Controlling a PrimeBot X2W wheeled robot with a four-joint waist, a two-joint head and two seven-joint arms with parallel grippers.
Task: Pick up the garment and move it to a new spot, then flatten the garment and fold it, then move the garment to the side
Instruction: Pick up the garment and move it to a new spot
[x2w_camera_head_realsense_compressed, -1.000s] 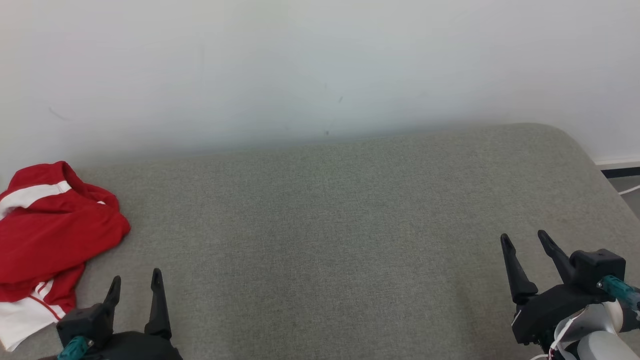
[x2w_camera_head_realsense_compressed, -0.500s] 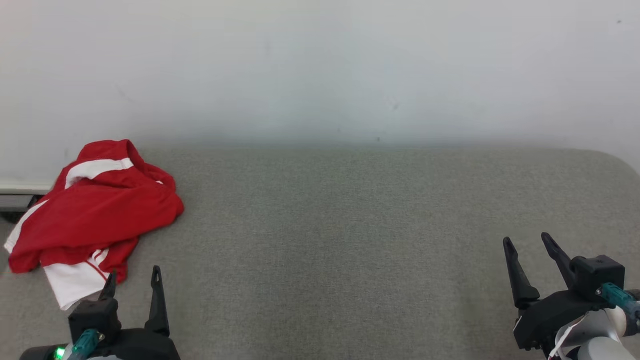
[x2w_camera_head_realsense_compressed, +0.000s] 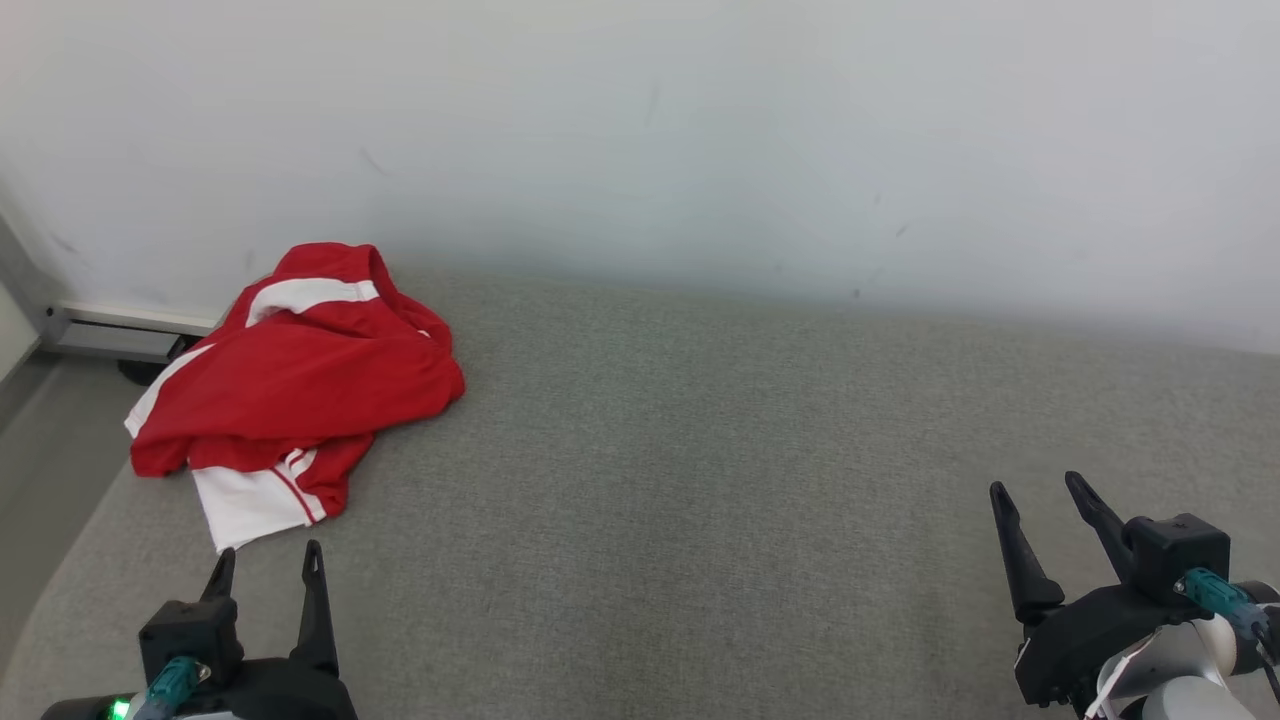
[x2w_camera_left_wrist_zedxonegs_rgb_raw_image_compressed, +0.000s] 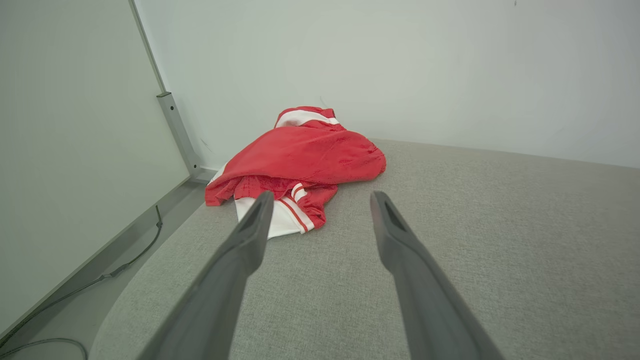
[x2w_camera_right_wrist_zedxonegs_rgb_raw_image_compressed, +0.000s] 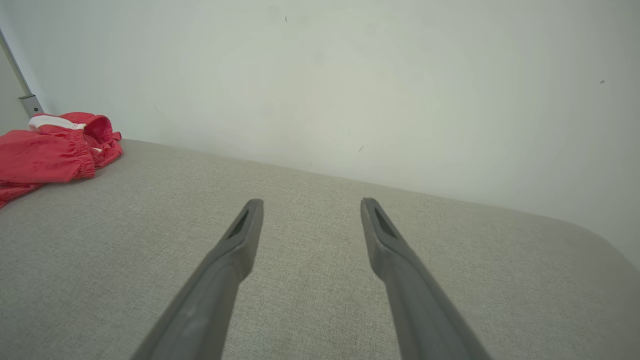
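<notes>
Left pincer (x2w_camera_head_realsense_compressed: 268, 565) and right pincer (x2w_camera_head_realsense_compressed: 1036, 495) both gape wide, empty, at the grey cushion's (x2w_camera_head_realsense_compressed: 700, 450) near edge in the head view; the red garment (x2w_camera_head_realsense_compressed: 300, 385) is bunched in the far-left corner. Left wrist view: it lies by the left edge, so a one-layer pinch could drag it off. Right wrist view: garment well apart.
</notes>
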